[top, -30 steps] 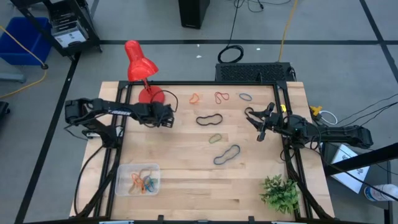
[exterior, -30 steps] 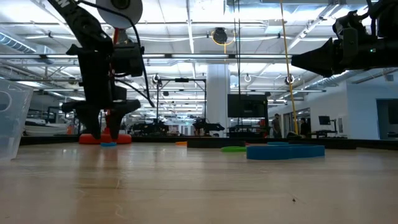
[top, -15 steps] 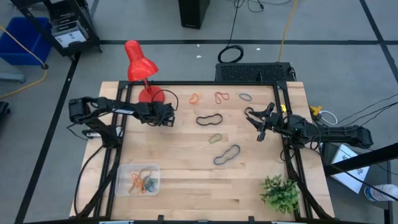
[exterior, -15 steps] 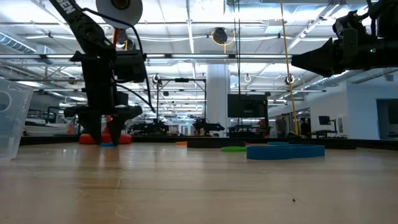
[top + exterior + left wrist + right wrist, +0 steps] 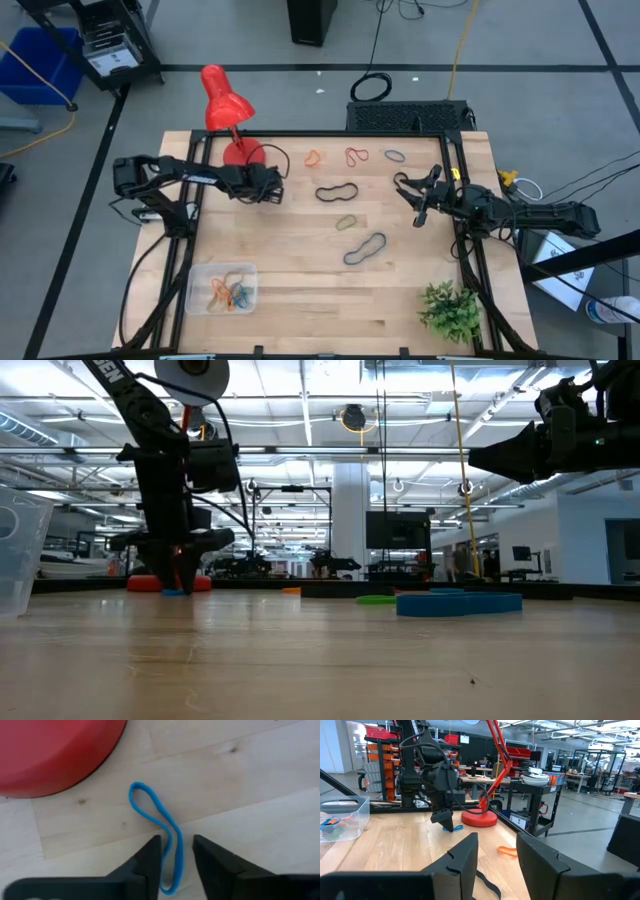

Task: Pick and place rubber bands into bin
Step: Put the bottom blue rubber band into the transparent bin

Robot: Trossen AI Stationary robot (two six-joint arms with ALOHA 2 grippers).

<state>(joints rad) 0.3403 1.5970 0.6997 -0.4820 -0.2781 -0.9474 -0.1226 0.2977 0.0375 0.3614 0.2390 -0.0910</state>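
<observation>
A blue rubber band (image 5: 159,825) lies flat on the wooden table beside the red lamp's base (image 5: 55,750). My left gripper (image 5: 176,857) points down over it, open, with a finger on either side of the band's near half; its tips are down at the table (image 5: 178,588). More rubber bands lie on the table: orange (image 5: 312,158), red (image 5: 356,156), a dark one (image 5: 394,156), black (image 5: 338,191), greenish (image 5: 346,222) and black (image 5: 365,248). The clear bin (image 5: 192,290) at the near left holds several bands. My right gripper (image 5: 418,205) waits open above the table's right side. My left gripper comes at the blue band from above, its fingers (image 5: 150,862) straddling the band's near half (image 5: 174,851), which runs along the gap between them and lies flat on the table. Whether a finger touches the band, I cannot tell.
The red desk lamp (image 5: 225,100) stands at the far left, its base (image 5: 242,153) close behind my left gripper. A small green plant (image 5: 450,310) sits at the near right corner. A dark frame (image 5: 330,135) runs along the table's far edge and sides.
My left gripper has sunk toward the table by the lamp base, and its fingers have drawn closer together over the blue band. The band lies where it was.
</observation>
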